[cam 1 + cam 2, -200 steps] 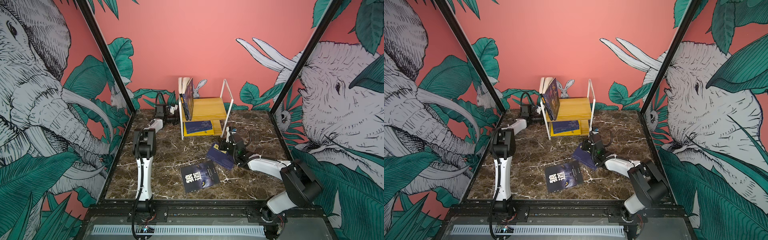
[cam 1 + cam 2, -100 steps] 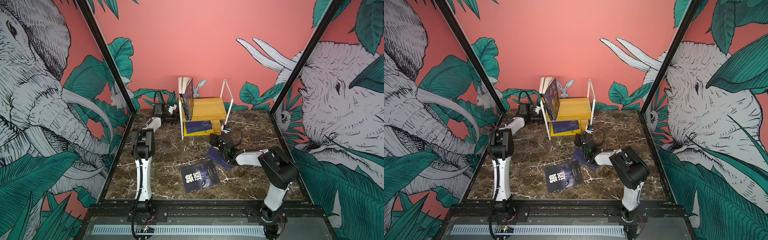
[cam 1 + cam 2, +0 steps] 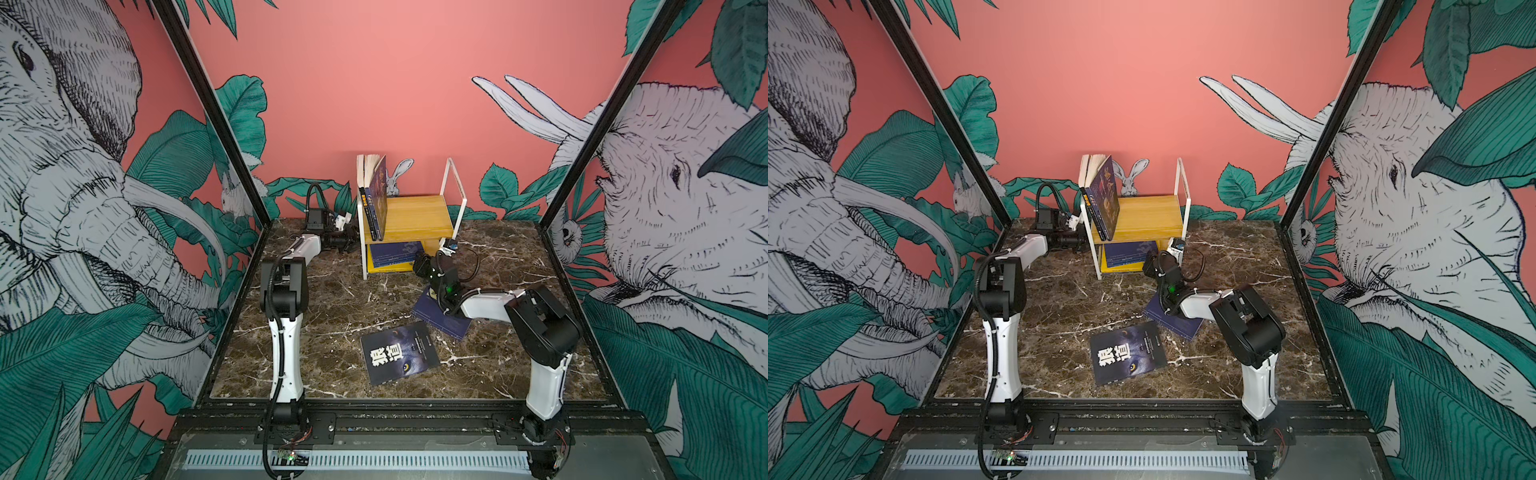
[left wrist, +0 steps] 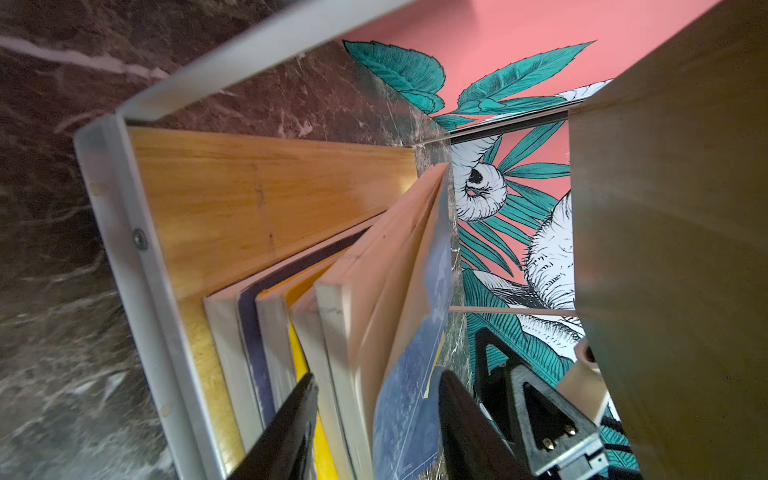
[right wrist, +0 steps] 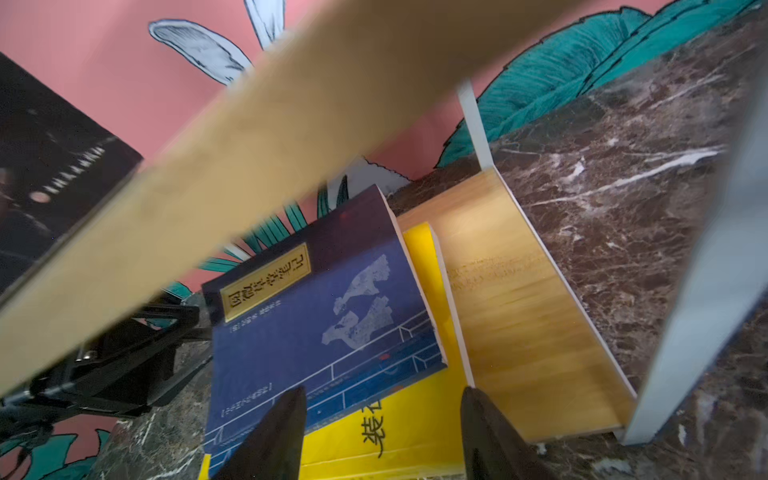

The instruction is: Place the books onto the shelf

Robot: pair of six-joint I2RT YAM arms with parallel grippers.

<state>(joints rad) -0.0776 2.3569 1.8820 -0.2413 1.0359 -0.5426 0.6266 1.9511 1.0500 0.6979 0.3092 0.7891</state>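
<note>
**Book-shelving cell, seen from the front.** The shelf stands at the back centre of the marbled tabletop. At the left end of its upper board, a few upright books rest against the white frame; the pages of the outermost one fan open at the top. On the lower board, a navy book with a yellow title label lies flat on a bright yellow book. The left wrist view shows further page edges beneath them.

The left hand reaches into the lower tier from the shelf's left side. Its fingers are spread to either side of the top book's page block, and whether they touch it cannot be told. The right hand hovers at the front of the same tier with its fingers spread and nothing between them.

2 books lie flat on the tabletop. A dark book with large white characters lies near the front centre. A second navy book lies partly under the right arm.
</note>
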